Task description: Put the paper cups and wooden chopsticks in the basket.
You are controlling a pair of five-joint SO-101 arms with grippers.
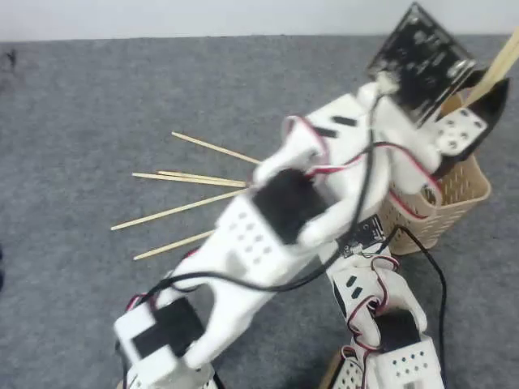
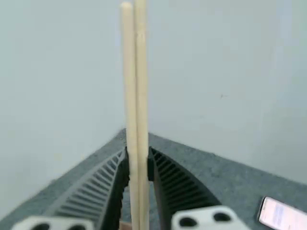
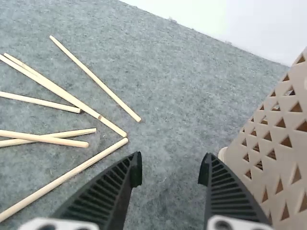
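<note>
1. Since the left claw [image 2: 138, 152] is clamped tight on a pair of chopsticks [image 2: 134, 72], the step in hand looks like the drop into the basket [image 1: 456, 203], which sits at the right edge of the high view.
2. The held pair shows at the upper right corner of the high view, above the basket's rim. Its lower end is hidden behind the claw, so I cannot tell whether it has passed the rim.
3. To do this well, bring the lower tips down inside the rim before letting go. A release from high up would likely let the sticks tip over the wall and out.
4. Open the jaws slowly, so both sticks slide down together rather than one catching on a pad.
5. The pair's long axis runs straight up the middle of the left wrist view, in line with the jaws. In the high view it slants up and to the right.
6. The loose chopsticks [image 1: 190, 179] lie flat on the carpet at centre left, fanned out and running mostly left to right.
7. The right claw [image 3: 171, 160] hangs open above the carpet, empty, with the basket just beside it.
</note>
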